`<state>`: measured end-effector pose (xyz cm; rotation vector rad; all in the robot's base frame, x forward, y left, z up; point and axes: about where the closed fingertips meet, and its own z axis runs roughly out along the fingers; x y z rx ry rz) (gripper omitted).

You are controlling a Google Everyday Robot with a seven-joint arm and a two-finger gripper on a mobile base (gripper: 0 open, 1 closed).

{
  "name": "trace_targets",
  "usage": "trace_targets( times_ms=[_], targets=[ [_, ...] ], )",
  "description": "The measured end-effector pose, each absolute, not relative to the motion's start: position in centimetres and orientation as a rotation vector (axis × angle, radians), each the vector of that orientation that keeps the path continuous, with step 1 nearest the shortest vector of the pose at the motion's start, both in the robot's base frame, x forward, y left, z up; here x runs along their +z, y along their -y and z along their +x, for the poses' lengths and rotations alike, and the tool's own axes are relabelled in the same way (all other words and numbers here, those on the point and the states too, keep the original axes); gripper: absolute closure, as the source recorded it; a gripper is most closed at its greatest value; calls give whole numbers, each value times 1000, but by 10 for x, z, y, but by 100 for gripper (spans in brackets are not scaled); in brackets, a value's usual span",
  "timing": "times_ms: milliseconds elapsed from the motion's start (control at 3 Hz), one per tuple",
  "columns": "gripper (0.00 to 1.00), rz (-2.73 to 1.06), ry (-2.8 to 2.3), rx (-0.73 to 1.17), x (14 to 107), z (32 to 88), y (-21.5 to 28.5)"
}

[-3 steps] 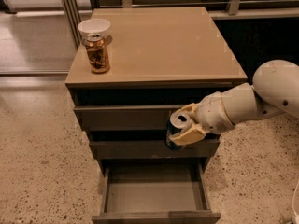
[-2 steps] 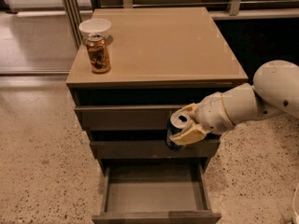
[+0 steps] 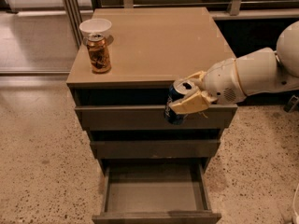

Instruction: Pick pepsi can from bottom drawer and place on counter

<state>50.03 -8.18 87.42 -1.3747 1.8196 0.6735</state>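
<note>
Your gripper (image 3: 183,97) is clamped around the pepsi can (image 3: 173,115). 1 cream finger (image 3: 190,105) lies across the can's front, and the other is tucked behind its upper rim. The can is tilted: its silver top leans toward the wrist and its dark blue body angles down and to the left.

You are holding it in the air in front of the cabinet, just below the front edge of the counter (image 3: 159,41). From this angle it overlaps the face of the top drawer (image 3: 121,118), and it may be touching that face or hanging just clear of it. The white arm (image 3: 247,73) reaches in from the right, with its wrist about level with the counter's edge.

The can is off the counter, which sits above and behind it. At the counter's near left corner a brown-and-gold can (image 3: 98,53) stands upright, with a white cup (image 3: 95,28) directly behind it.

Below the counter you have 3 drawers. The top drawer shows a dark gap above its front, and the middle drawer (image 3: 154,148) sits under it. The bottom drawer (image 3: 154,195) is pulled well out toward the camera, with its grey floor and side walls in view. The cabinet stands on a speckled floor (image 3: 42,162).
</note>
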Motion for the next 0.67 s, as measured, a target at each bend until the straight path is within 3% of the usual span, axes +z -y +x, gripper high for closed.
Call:
trace_targets(
  times_ms=[667],
  targets=[
    [100, -1339, -1838, 654, 880, 506, 82]
  ],
)
